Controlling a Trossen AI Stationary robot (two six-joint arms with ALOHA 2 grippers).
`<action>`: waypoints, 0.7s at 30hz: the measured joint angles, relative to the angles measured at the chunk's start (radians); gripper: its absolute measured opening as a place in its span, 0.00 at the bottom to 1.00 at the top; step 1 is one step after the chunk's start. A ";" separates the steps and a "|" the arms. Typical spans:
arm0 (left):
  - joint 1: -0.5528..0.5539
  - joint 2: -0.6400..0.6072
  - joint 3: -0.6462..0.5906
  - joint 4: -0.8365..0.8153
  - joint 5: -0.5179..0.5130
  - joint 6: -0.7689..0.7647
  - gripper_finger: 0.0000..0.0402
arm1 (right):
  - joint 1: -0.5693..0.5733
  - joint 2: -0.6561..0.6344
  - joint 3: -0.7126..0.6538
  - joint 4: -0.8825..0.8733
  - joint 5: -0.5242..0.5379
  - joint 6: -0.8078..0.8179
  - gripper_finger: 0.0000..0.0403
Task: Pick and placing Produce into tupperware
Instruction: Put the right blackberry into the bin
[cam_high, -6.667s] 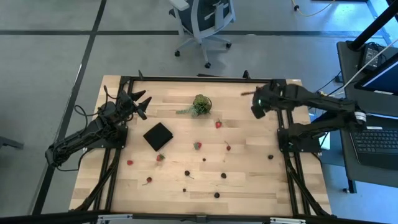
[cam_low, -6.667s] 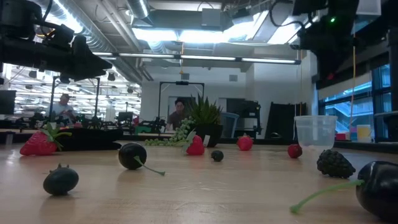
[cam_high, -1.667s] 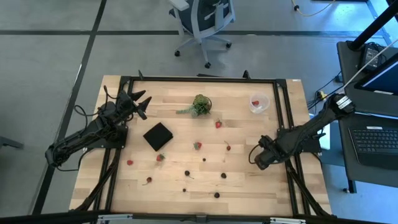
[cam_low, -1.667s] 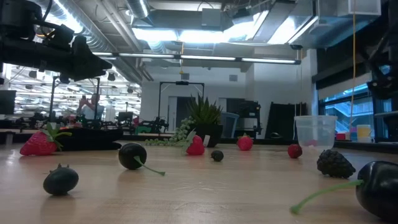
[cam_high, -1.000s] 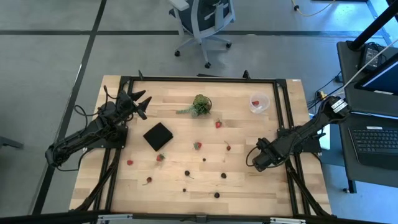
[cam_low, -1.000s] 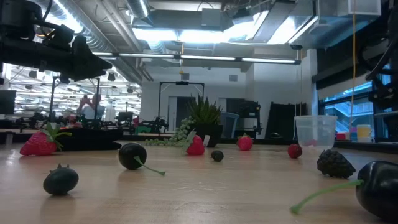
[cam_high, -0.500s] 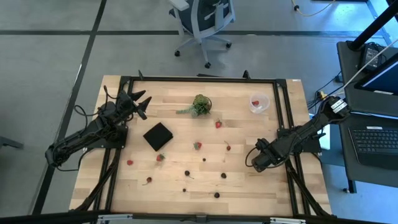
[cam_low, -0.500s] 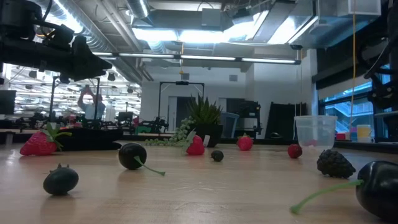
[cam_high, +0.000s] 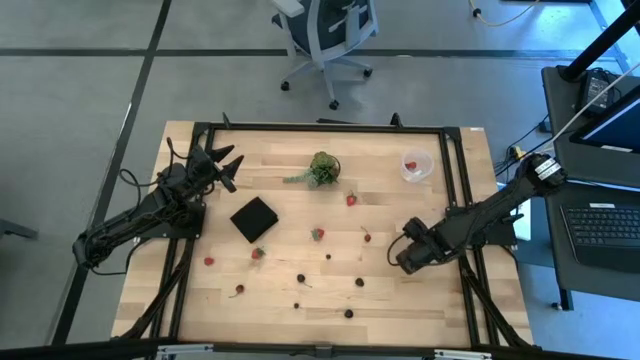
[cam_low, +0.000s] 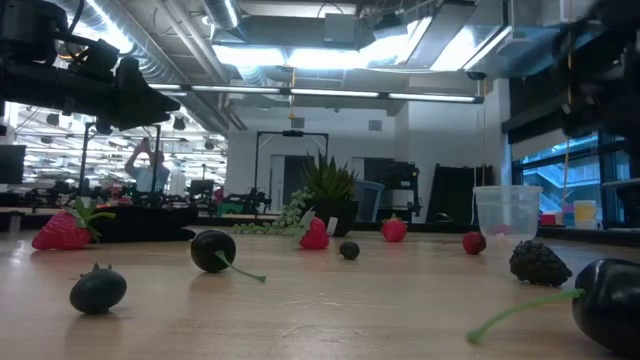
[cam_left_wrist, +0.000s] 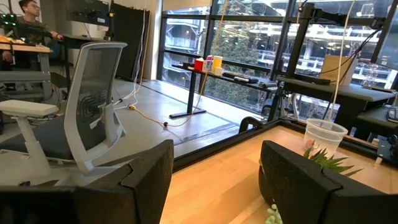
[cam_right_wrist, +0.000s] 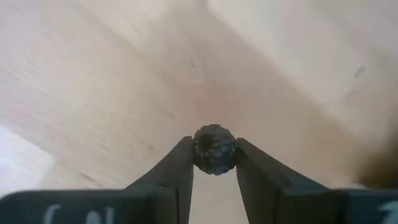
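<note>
The produce lies scattered over the wooden table: red pieces such as one (cam_high: 351, 199) and another (cam_high: 317, 234), and dark ones such as one (cam_high: 300, 279) and another (cam_high: 348, 313). The tupperware (cam_high: 417, 165), a round translucent tub, stands at the far right with a red piece inside; it also shows in the low view (cam_low: 507, 212). My right gripper (cam_high: 405, 256) hangs over the table's right half, pointing down, shut on a dark bumpy berry (cam_right_wrist: 214, 149). My left gripper (cam_high: 228, 165) waits open at the far left, pointing level (cam_left_wrist: 214, 180). My right gripper pinches the dark berry by two opposite sides (cam_right_wrist: 198, 153) between its two fingers (cam_right_wrist: 180, 168). It sits right at their free ends. The fingers come from above, pointing down. The berry looks lifted clear of the wood below.
A flat black square (cam_high: 254, 218) lies left of centre. A green leafy clump (cam_high: 323, 168) lies at the far middle. Black frame rails (cam_high: 455, 200) run along the table's sides. An office chair (cam_high: 325, 35) stands beyond the far edge. Bare wood lies between the right gripper and the tub.
My right gripper has shifted well toward the table's near edge and come down; in the low view its arm now shows as a blur at the upper right, where it did not before.
</note>
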 joint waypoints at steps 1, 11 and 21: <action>0.000 0.000 0.000 0.000 0.000 0.000 0.59 | -0.019 -0.011 0.024 -0.022 0.017 -0.030 0.26; 0.000 0.000 0.000 0.030 0.000 0.001 0.59 | -0.316 -0.046 0.296 -0.343 0.116 -0.353 0.26; 0.000 0.000 0.000 0.038 0.000 0.001 0.59 | -0.722 -0.046 0.355 -0.368 0.152 -0.768 0.26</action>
